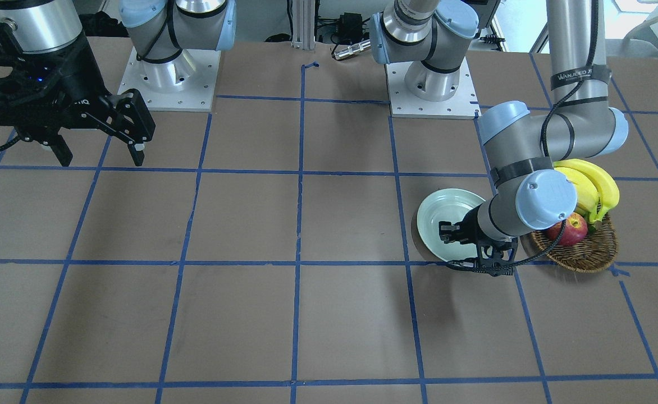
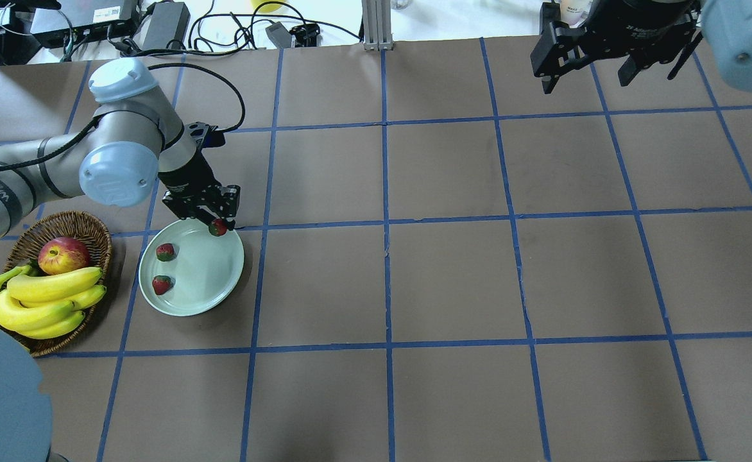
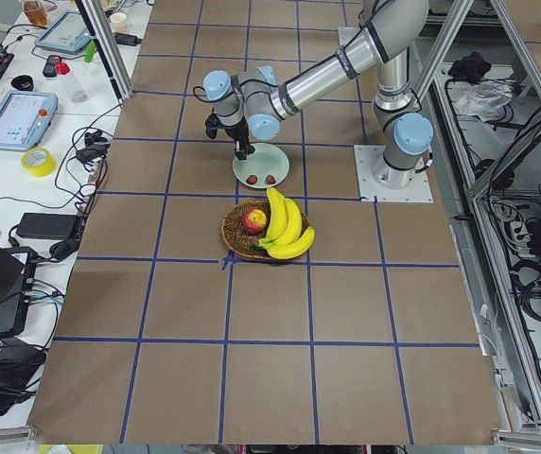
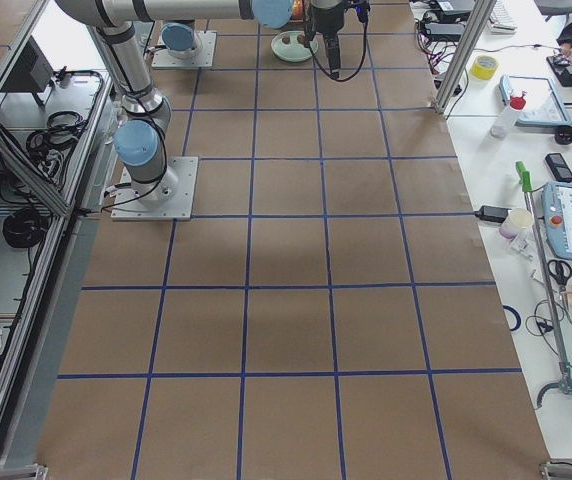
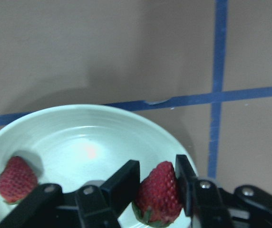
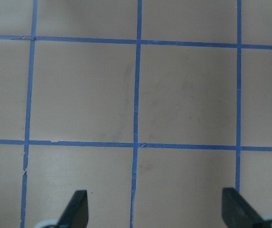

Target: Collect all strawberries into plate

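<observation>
Left hand [image 2: 212, 217] clamped on berry [image 2: 218, 227] over plate [image 2: 209, 289] rim, 1 o'clock; two berries [image 2: 165, 251] inside, 8 and 10 o'clock. Right hand [image 6: 156, 204] spread. We judge berry light, soft, bruisable; hold flanks gently.

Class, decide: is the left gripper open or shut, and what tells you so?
The left gripper is shut on a strawberry: both fingers press the berry's sides, over the plate edge.

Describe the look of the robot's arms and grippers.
The left arm and right arm are silver-grey tubes with pale blue joint caps. A black cable runs strapped along the left arm, past a black band with white lettering. The left gripper and right gripper are black, two-fingered.
</observation>
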You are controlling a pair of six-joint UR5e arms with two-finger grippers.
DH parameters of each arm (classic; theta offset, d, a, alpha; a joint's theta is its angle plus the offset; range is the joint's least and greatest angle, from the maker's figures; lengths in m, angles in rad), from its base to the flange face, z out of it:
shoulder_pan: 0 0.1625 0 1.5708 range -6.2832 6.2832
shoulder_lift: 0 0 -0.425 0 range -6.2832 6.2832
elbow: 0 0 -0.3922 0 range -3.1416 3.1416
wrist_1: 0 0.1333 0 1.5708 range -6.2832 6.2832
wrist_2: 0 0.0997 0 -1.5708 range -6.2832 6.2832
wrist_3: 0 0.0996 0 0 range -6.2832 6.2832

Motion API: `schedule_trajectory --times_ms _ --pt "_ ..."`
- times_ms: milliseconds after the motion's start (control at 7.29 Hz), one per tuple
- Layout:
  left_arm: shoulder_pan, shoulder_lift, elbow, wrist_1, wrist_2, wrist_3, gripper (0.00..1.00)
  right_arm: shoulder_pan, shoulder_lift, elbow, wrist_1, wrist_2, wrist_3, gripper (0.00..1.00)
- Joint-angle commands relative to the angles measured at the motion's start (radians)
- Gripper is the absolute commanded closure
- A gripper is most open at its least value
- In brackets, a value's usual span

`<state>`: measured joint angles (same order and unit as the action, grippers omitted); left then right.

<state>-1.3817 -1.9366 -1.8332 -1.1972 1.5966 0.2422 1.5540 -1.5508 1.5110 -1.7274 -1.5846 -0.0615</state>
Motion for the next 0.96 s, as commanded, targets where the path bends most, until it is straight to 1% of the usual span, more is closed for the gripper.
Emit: schedule_trajectory --times_ms 0,137,549,686,824 --pt "0.010 0.002 -0.015 -0.004 0.039 0.002 0.68 0.000 0.000 0.000 0.000 0.000 0.000 0.00" --pt "0.010 0.008 -0.014 -0.004 0.039 -0.003 0.01 0.000 0.000 0.000 0.000 0.000 0.000 0.00" --pt "0.009 0.034 0.003 -0.001 0.040 0.000 0.00 0.000 0.000 0.000 0.000 0.000 0.000 0.00" --pt "0.004 0.060 0.047 -0.016 0.037 0.002 0.00 0.000 0.000 0.000 0.000 0.000 0.002 0.00" --pt "-0.005 0.097 0.087 -0.063 0.040 -0.001 0.00 0.000 0.000 0.000 0.000 0.000 0.002 0.00"
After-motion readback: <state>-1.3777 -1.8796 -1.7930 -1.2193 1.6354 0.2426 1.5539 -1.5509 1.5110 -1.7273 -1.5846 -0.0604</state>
